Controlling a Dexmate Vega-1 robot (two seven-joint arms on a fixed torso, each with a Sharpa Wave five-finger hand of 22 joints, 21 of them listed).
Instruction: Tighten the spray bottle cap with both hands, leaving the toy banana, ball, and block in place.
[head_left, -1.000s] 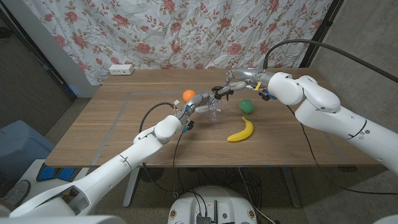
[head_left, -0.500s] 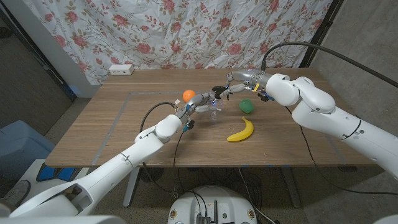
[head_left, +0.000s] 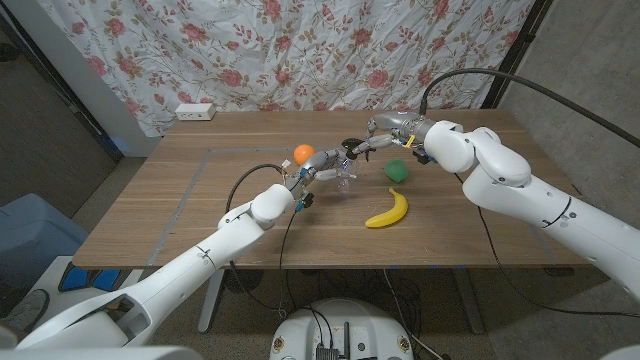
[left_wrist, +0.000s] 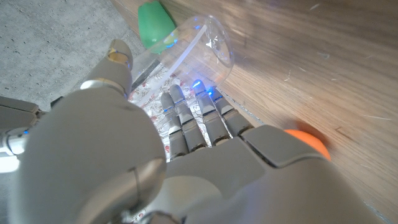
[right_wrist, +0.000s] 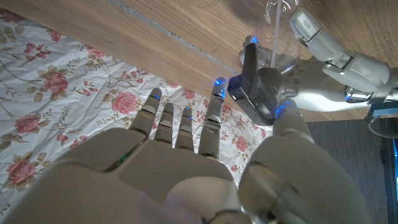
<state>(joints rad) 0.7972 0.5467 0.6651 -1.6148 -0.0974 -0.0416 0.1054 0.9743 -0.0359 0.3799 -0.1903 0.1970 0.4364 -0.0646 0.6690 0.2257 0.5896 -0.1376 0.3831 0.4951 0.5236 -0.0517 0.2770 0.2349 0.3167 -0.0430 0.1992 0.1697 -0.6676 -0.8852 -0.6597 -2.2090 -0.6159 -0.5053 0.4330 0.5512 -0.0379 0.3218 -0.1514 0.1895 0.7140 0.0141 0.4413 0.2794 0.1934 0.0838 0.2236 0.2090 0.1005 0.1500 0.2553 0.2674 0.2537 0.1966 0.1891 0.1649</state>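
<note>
One clear spray bottle (head_left: 344, 177) stands at the centre of the wooden desk (head_left: 200, 200), gripped around its body by the left hand (head_left: 322, 165). The right hand (head_left: 368, 142) pinches the bottle's dark cap (right_wrist: 258, 93). One orange ball (head_left: 303, 153), one green block (head_left: 397, 170) and one yellow banana (head_left: 388, 210) lie nearby. The bottle's outline is faint; the ball is blurred in the left wrist view.

Clear glossy plastic spray bottle (left_wrist: 202, 46), grainy matt wooden table (head_left: 200, 200), flowered cloth backdrop (head_left: 300, 50).
</note>
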